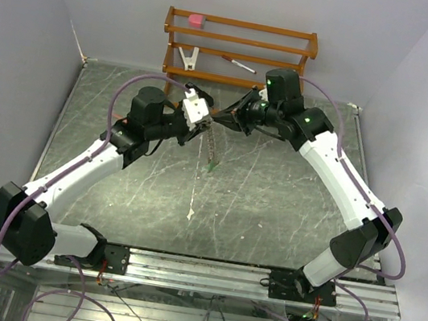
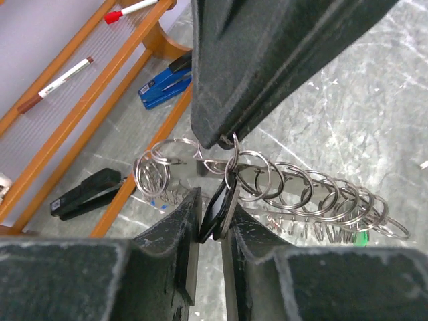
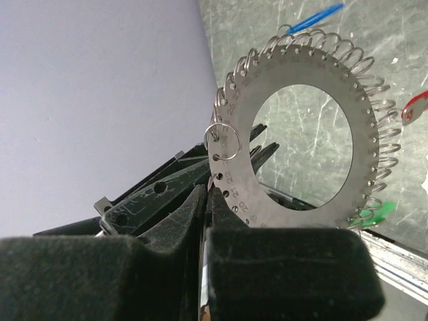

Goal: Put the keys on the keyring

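- Overhead, two arms are seen meeting above the far middle of the counter [image 1: 271, 210]. The left gripper [image 1: 197, 114] and right gripper [image 1: 235, 116] are brought nose to nose just before a wooden rack [image 1: 241, 43] at the far edge.
- One keyring [image 3: 294, 200] is counted, held clear of the counter between the two grippers.
- Four coloured tags are counted: a blue tag [image 3: 314, 19], a red tag [image 3: 416, 107], a green tag [image 3: 371, 214] and a black tag [image 2: 215, 215].
- The green tag is seen at the keyring's low rim. Whether the blue and red ones are hung on it cannot be told.
- Two staplers, a blue stapler [image 2: 164, 83] and a black stapler [image 2: 87, 194], are seen beside the rack's lower rails. Two pens [image 2: 57, 83] are laid on its shelves.
- The counter is dark grey-green, streaked with white scratches. It is closed in by pale lilac walls [image 1: 25, 16], with an aluminium rail [image 1: 221, 272] along the near edge.
- The keyring is shown as a flat grey disc with a wide round hole. Numbered holes are punched around its rim, and small wire split rings [image 2: 321, 197] are threaded through them.
- The right jaws are clenched on a small wire split ring. The left jaws are clenched on the black tag, right against the keyring's edge.
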